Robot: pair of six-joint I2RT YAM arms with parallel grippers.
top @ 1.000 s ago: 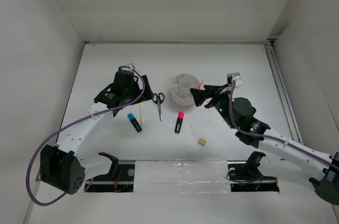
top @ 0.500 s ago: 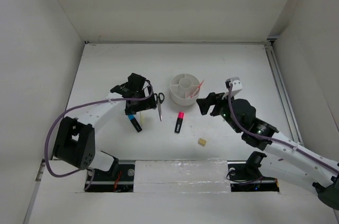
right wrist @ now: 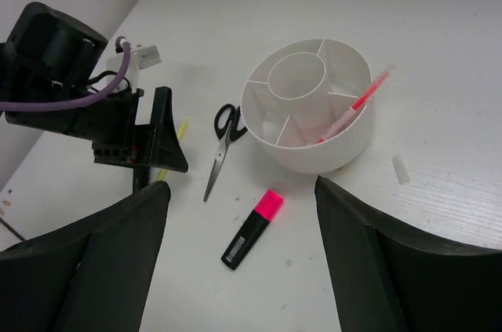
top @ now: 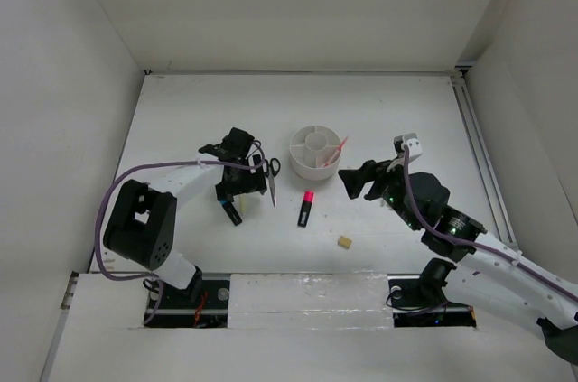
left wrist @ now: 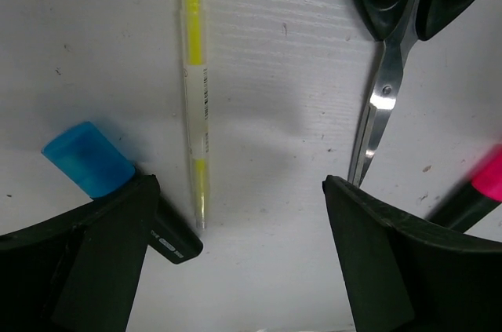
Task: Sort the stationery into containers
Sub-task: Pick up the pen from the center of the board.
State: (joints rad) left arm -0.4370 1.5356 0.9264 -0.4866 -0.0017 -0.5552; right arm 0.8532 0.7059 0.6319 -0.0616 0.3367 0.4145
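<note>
Thin red pen [right wrist: 354, 103] stands in round white plastic organiser [right wrist: 314, 158]; black-handled scissors [top: 270, 180], blue-capped highlighter [left wrist: 86, 161], pink-capped highlighter [right wrist: 252, 230], yellow pen [left wrist: 194, 81] and tan eraser [top: 344, 241] lie unsorted on table [top: 406, 111]; left hand [left wrist: 239, 191] and right hand [top: 348, 181] both apart

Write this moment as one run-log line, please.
left gripper: open, over yellow pen | right gripper: open, empty | organiser: holds red pen | scissors, pink highlighter: unsorted

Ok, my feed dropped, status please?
Left gripper open, straddling yellow pen. Right gripper open, empty, short of organiser. Red pen already in. Scissors, blue highlighter flank yellow pen.
</note>
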